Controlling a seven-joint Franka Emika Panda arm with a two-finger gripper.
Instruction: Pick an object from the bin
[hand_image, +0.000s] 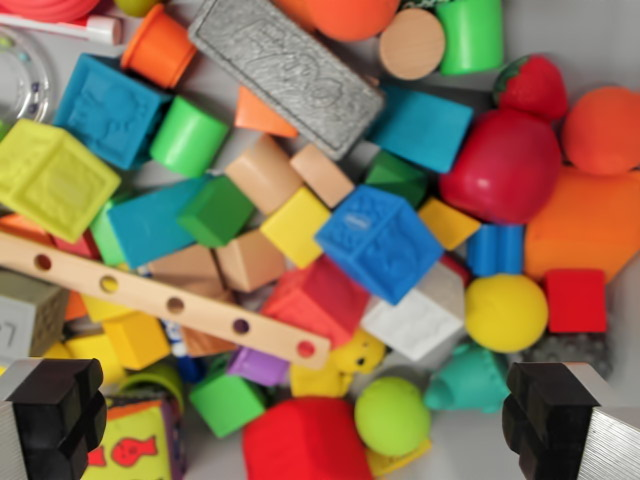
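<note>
The gripper (300, 420) is hanging with jaws spread wide and empty above the toy pile, a red block (305, 440) and green ball (392, 415) lying between its fingertips, the blue cube (380, 242) sitting farther off at centre.

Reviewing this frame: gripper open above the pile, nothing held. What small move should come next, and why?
Probably a straight descent onto the green ball. The gripper is open and empty, one finger at each lower corner of the wrist view, and the ball sits roughly between them, lying on top beside the red block. Its round shape should fit between the jaws, though the neighbouring toys crowd it.
</note>
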